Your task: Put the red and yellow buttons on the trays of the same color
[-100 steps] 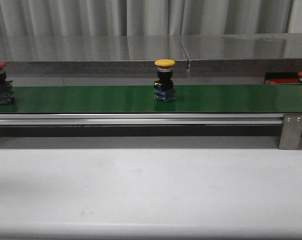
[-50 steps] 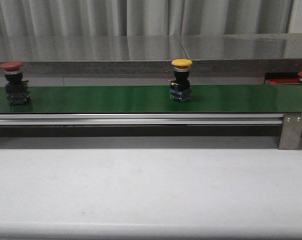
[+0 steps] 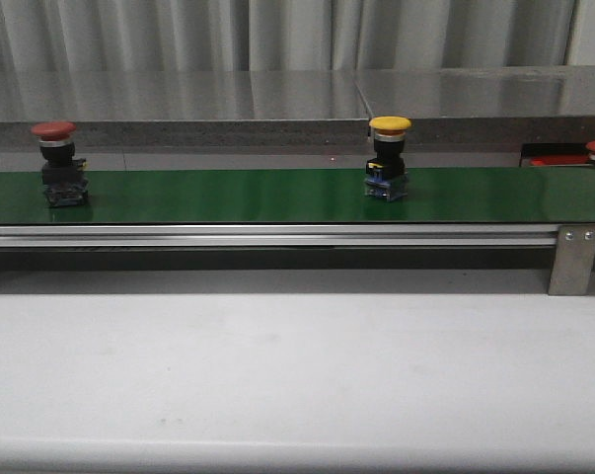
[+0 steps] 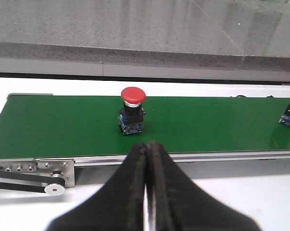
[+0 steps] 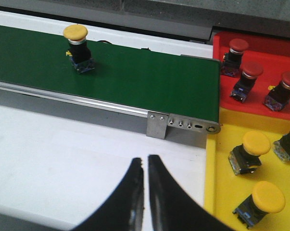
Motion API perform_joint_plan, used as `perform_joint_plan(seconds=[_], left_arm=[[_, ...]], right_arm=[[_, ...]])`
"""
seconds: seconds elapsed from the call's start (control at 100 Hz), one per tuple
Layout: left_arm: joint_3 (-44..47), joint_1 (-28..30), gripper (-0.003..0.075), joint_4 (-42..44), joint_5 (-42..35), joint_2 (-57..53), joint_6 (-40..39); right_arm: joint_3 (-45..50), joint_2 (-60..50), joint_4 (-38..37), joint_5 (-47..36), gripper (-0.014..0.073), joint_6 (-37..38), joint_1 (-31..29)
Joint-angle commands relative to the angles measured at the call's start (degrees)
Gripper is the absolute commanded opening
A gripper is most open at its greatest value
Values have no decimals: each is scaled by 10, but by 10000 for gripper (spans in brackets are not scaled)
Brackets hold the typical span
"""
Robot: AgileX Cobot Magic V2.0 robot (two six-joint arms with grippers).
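Note:
A red button stands upright on the left of the green belt, and a yellow button stands right of its middle. In the left wrist view the red button is just beyond my left gripper, which is shut and empty short of the belt's rail. My right gripper is shut and empty over the white table, with the yellow button far off on the belt. Past the belt's end lie the red tray, holding three red buttons, and the yellow tray, holding three yellow ones.
The belt's aluminium rail and end bracket stand between the white table and the belt. A belt pulley sits at the left end. A stone counter runs behind the belt.
Both buttons have ridden the belt to the right; the red one came in from the left edge. Neither gripper shows in the earlier frames.

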Motion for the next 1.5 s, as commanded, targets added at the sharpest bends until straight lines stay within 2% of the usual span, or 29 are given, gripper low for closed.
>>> perform_joint_plan(seconds=[0.0,0.12,0.18,0.26,0.38,0.62,0.73,0.99,1.23,1.49], left_arm=[[-16,-5,-19,-15,-38,0,-4],[-16,-5,-19,-15,-38,0,-4],[-16,-5,-19,-15,-38,0,-4],[-16,-5,-19,-15,-38,0,-4],[-16,-5,-19,-15,-38,0,-4],[-16,-5,-19,-15,-38,0,-4],[-16,-5,-19,-15,-38,0,-4],[-16,-5,-19,-15,-38,0,-4],[-16,-5,-19,-15,-38,0,-4],[-16,-5,-19,-15,-38,0,-4]], right_arm=[[-15,2,14,-34,232,-3,-2],[-15,2,36,-42,568,-3,-2],[-15,2,42,-56,671,-3,-2],[-15,7,44,-78,638,-4,-2],[-30,50,44,-83,635,-4,-2],[-93,238,71,-92,635,-48,4],[-136,325,77,-101,635,-72,20],[-261,508,77,-101,635,-74,53],[-378,626,77,-79,635,-74,54],[-462,720,77,-74,635,-74,54]])
